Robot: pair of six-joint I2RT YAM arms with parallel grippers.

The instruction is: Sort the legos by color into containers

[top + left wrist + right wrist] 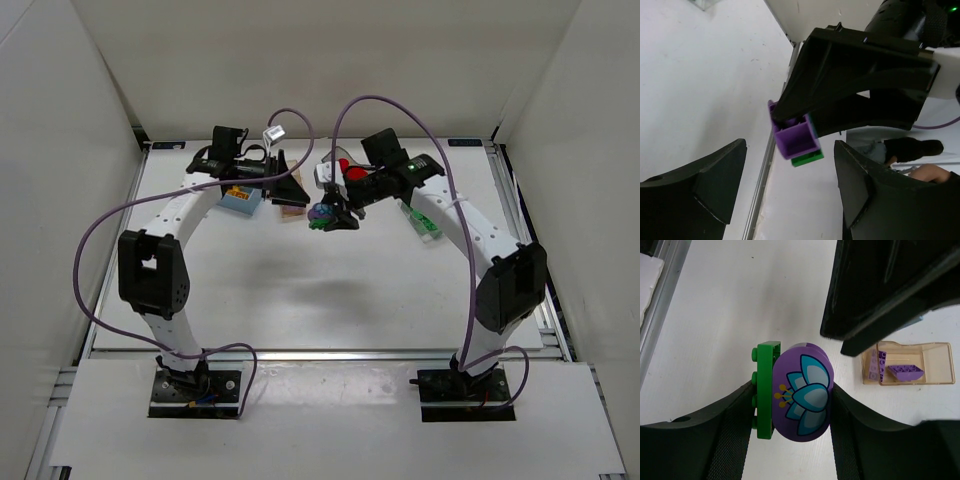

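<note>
Overhead: the clump (324,214) in my right gripper (338,216) is too small to read brick by brick. My left gripper (297,190) covers most of the tan bin (291,207) and an edge of the light blue bin (240,205). The red piece (351,170) and the clear bin (428,224) sit partly under my right arm (450,215). Left wrist view: my left fingers (700,185) run off the bottom edge, and the right gripper hides the purple brick's (796,141) top. Right wrist view: the green plate (765,390) is in plain view left of the purple brick, and the left gripper masks the tan bin's near corner.

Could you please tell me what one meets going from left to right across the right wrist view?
Green lego plate → purple flower-printed lego → tan-orange container holding purple legos.
</note>
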